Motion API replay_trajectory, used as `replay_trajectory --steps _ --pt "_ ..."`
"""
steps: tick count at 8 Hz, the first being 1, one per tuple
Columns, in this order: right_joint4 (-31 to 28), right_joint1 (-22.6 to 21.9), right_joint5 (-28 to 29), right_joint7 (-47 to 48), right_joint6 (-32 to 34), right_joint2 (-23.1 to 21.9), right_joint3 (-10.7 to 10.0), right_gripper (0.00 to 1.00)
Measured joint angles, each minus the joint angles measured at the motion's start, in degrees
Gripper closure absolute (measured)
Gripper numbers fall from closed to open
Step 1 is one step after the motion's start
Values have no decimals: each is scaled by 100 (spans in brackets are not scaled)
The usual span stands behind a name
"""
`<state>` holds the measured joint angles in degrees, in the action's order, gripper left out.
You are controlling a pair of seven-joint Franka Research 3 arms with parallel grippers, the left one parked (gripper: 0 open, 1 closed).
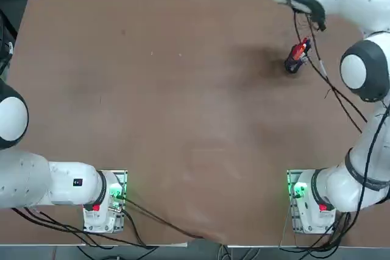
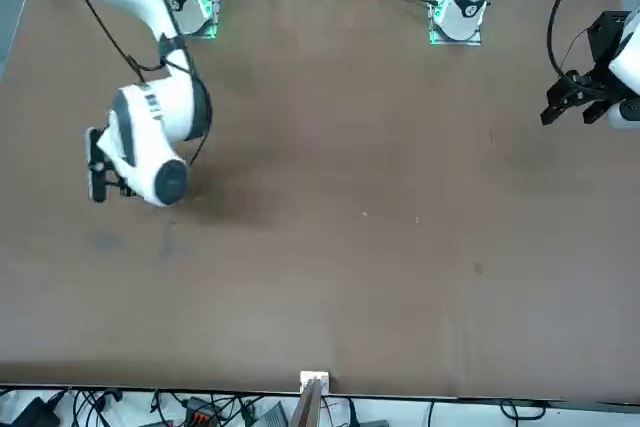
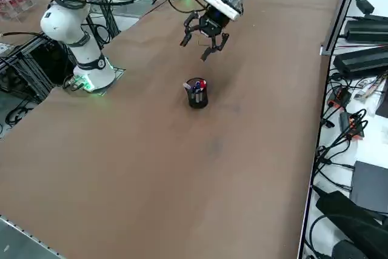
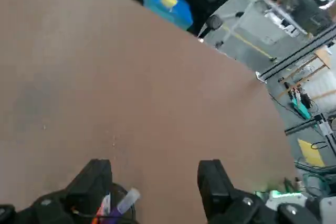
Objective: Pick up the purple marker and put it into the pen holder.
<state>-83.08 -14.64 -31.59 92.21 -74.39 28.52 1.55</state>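
Open end effector (image 4: pixel 155 187) above purple marker (image 4: pixel 122 205) in pen holder (image 3: pixel 197 94)

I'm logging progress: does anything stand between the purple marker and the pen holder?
Nothing visible does. The purple marker, pale tip up, appears to sit already in the pen holder beside the other pens. The right gripper hangs open and empty above the table, apart from the holder.
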Motion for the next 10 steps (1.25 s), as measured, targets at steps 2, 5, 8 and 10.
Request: replay_trajectory --steps 2,5,8,10 --pt "367 525 778 -1638 -14 -123 -19 0" --pt "655 1226 1737 -4122 -14 -146 -30 0" --pt "713 1440 2237 -5953 -35 -401 -29 0" --pt "687 1551 2798 -7053 -295 -701 -25 0"
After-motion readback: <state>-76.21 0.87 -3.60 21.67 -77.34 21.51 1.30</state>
